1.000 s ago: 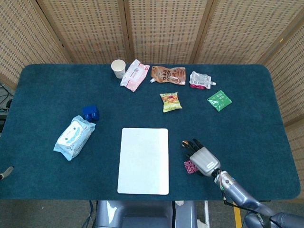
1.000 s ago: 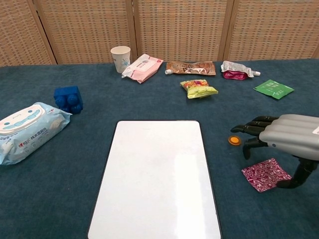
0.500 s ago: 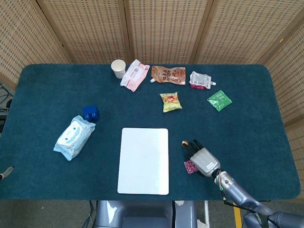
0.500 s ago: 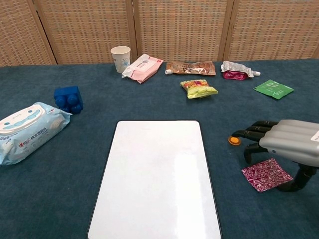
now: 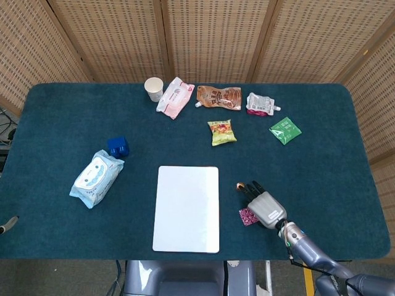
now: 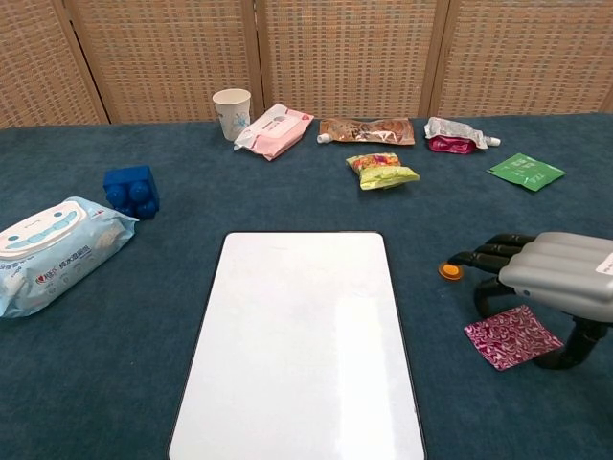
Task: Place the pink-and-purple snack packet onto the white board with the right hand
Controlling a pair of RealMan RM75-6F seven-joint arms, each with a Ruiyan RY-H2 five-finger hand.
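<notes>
Nearest the robot, the right hand (image 6: 560, 284) hangs low over the dark blue surface (image 6: 144, 287), palm down, its dark fingers (image 6: 484, 257) spread apart and curved downward with nothing between them. The pink-and-purple snack packet (image 6: 511, 336) lies flat on the surface directly beneath the hand, partly under the palm; the thumb reaches down at its right edge, though whether it touches the packet cannot be told. In the head view the packet (image 5: 248, 216) shows just at the left of the hand (image 5: 265, 207). A small orange disc (image 6: 448, 271) sits on the surface just past the fingertips.

To the left of the packet and apart from it lies the white board (image 6: 302, 345), flat and bare. Further left, well in from the surface's edge, rests a pack of wet wipes (image 6: 53, 251), with a blue block (image 6: 131, 191) just beyond it.

Toward the far side sits a yellow-green snack bag (image 6: 382, 171), and well to its right a green sachet (image 6: 526, 172). Along the back row, from left to right, stand a paper cup (image 6: 232, 113), a pink pouch (image 6: 273, 129), a brown pouch (image 6: 366, 130) and a white-and-red spouted pouch (image 6: 454, 134). A bit of the left hand appears at the left edge of the head view.
</notes>
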